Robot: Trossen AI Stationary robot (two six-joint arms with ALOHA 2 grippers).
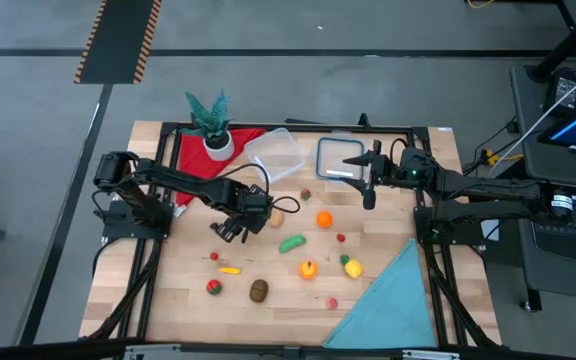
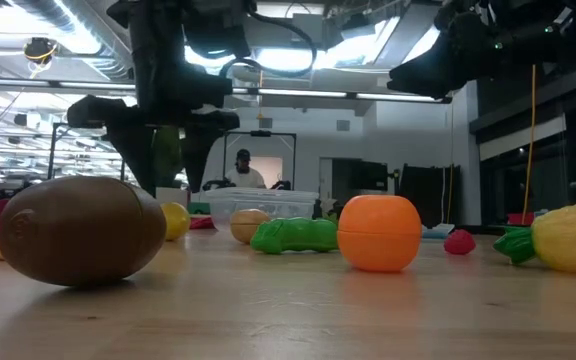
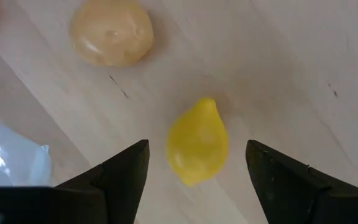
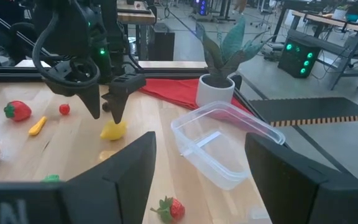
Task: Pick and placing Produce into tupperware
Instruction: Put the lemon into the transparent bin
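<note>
My left gripper (image 1: 233, 228) stands open, pointing down just above a yellow lemon (image 3: 197, 149) that lies on the wooden table; one finger (image 3: 120, 177) stands on each side of the lemon, touching nothing. A beige potato (image 3: 112, 32) lies close by. More produce is scattered over the table: an orange (image 1: 324, 219), a green pod (image 1: 292, 243) and a brown kiwi (image 1: 258, 290). The clear tupperware (image 1: 276, 155) rests on its base at the back of the table. My right gripper (image 1: 368, 185) waits open and level at the back right, holding nothing.
A clear lid (image 1: 340, 160) with a blue-grey rim lies under my right arm. A potted plant (image 1: 211, 125) stands on a red cloth (image 1: 193, 160) at the back left. A blue cloth (image 1: 388, 300) covers the near right corner. A person (image 2: 243, 170) shows beyond the table.
</note>
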